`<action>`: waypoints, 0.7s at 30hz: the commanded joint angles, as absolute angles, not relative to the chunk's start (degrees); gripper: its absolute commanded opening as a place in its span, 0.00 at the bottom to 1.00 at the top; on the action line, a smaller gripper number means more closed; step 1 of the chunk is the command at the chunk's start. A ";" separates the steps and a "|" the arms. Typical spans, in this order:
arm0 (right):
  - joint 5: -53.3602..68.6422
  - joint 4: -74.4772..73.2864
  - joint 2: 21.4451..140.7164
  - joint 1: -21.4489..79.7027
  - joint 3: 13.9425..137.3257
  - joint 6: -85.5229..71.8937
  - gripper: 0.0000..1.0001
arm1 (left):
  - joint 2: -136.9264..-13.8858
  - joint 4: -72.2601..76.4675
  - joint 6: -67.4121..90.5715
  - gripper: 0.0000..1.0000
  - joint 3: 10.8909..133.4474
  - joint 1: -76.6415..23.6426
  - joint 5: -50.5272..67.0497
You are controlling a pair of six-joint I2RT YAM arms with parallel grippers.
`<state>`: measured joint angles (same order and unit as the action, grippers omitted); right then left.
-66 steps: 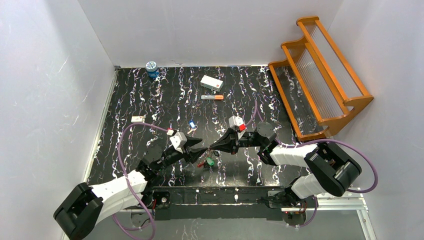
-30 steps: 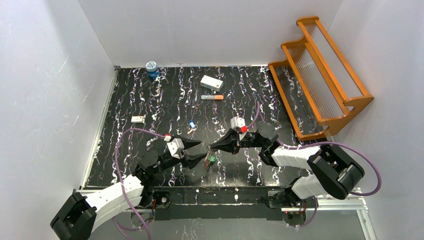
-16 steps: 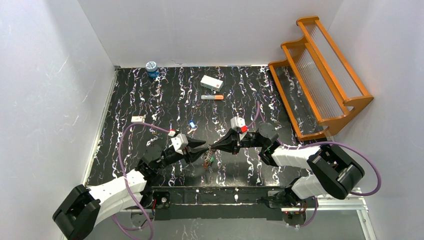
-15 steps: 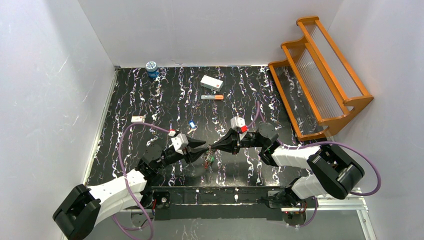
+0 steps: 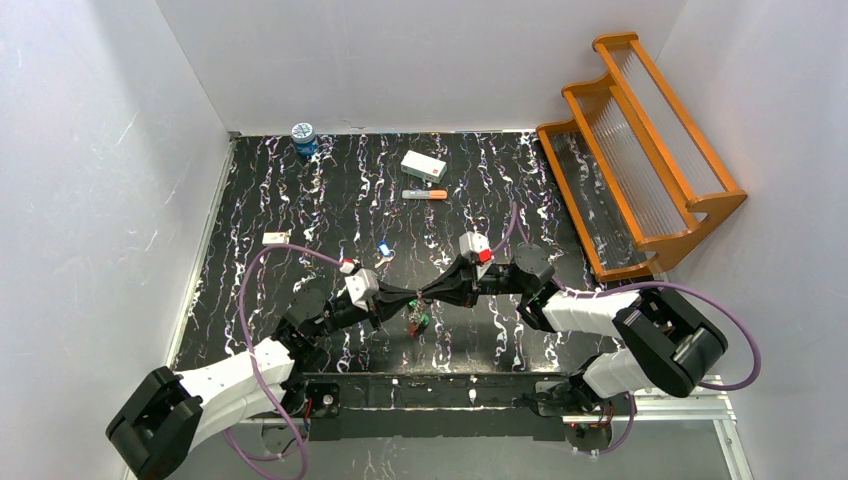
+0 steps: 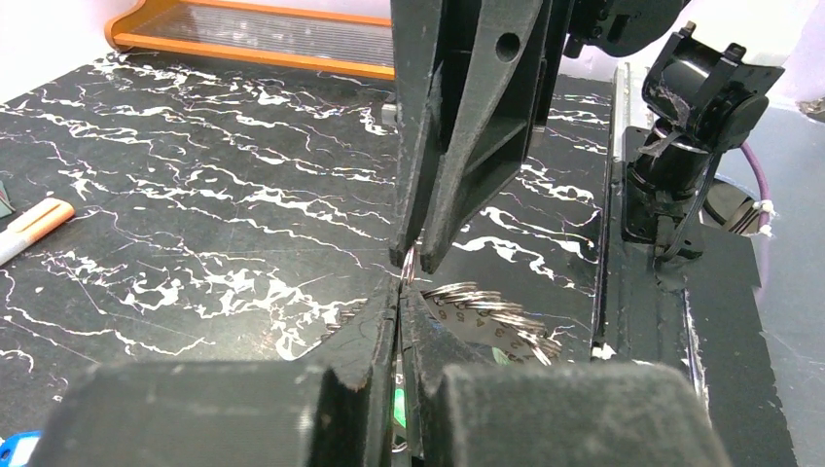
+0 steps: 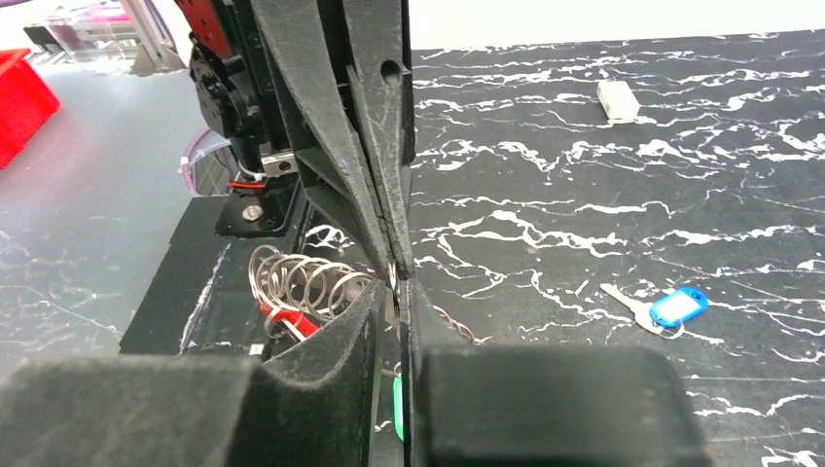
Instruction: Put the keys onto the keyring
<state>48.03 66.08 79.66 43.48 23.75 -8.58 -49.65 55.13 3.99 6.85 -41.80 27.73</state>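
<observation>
The keyring (image 5: 419, 312) hangs above the mat at centre front, pinched from both sides. My left gripper (image 5: 411, 297) is shut on its thin wire, and my right gripper (image 5: 426, 295) meets it tip to tip, fingers almost together on the same wire. Silver coils (image 7: 302, 280) and a red piece (image 7: 288, 322) bunch to one side. A green key head (image 5: 424, 322) dangles below and shows between the right fingers (image 7: 396, 404). In the left wrist view, numbered silver rings (image 6: 486, 316) fan out beside my left gripper (image 6: 401, 294). A blue-headed key (image 5: 384, 250) (image 7: 676, 305) lies loose on the mat.
An orange-tipped marker (image 5: 425, 194) and a white box (image 5: 423, 165) lie at the back centre. A blue jar (image 5: 303, 137) stands in the back left corner. A small white block (image 5: 275, 238) sits at the left. A wooden rack (image 5: 640, 150) fills the right side.
My left gripper, open a second ago, has moved up to the right gripper's tip and shut on the keyring. The right arm has hardly moved.
</observation>
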 commanded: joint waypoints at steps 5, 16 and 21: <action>39.51 57.81 74.63 43.42 25.78 -4.51 0.49 | -48.20 44.52 -3.04 0.00 13.71 -42.01 27.84; 37.14 43.51 71.17 43.47 30.67 2.16 0.52 | -51.22 5.29 -19.18 0.00 31.18 -42.16 24.27; 37.90 39.40 71.37 43.43 32.86 5.34 0.43 | -52.99 -2.13 -21.63 0.00 35.40 -42.34 22.31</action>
